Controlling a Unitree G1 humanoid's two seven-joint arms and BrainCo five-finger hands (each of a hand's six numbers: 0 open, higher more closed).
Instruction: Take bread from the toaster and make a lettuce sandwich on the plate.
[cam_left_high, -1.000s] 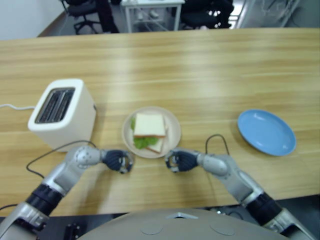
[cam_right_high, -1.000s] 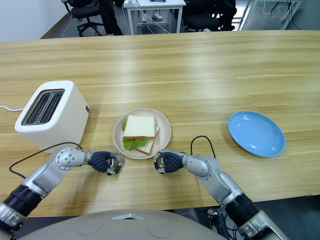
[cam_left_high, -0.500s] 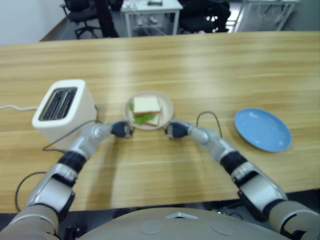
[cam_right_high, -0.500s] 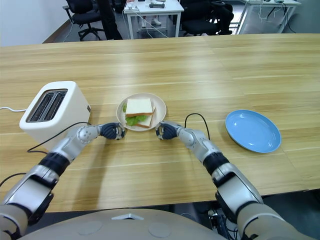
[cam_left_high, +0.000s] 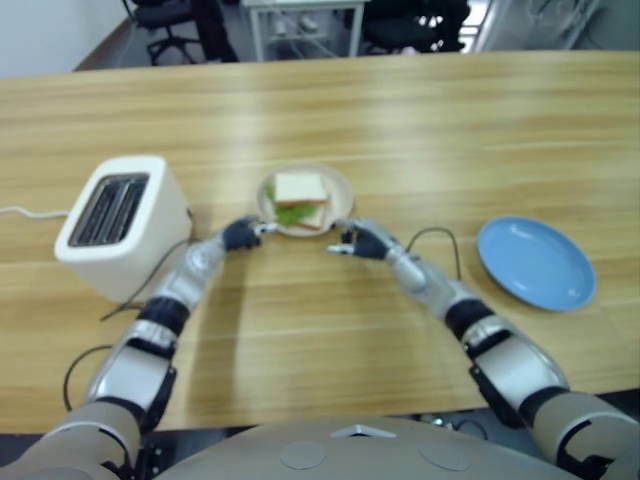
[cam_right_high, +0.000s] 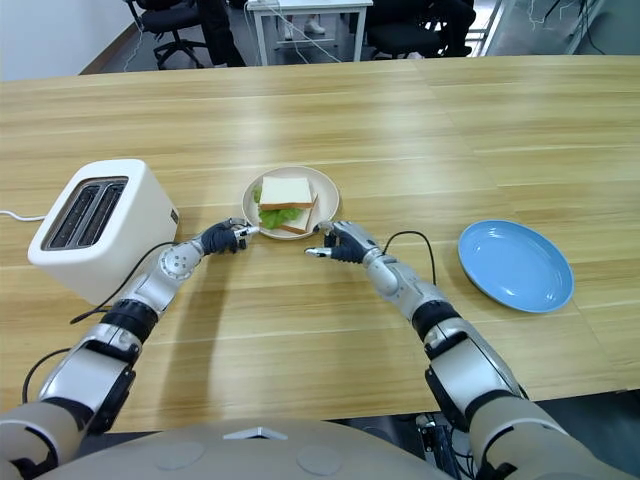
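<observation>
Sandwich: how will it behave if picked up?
Sandwich looks soft and light, thin slices, so a grip would likely squash it. Top slice sits offset over loose lettuce, so layers may slide apart. Pushing the plate seems safer.

The toaster (cam_right_high: 100, 228) is standing on the left, well apart from the plate (cam_right_high: 325, 190), leaving a lane of table (cam_right_high: 210, 195) where the left hand (cam_right_high: 222, 238) is sitting. The right hand (cam_right_high: 340, 242) is flanking the plate's other near side. A cable (cam_right_high: 410, 234) is looping between it and the blue plate (cam_right_high: 515, 265).
</observation>
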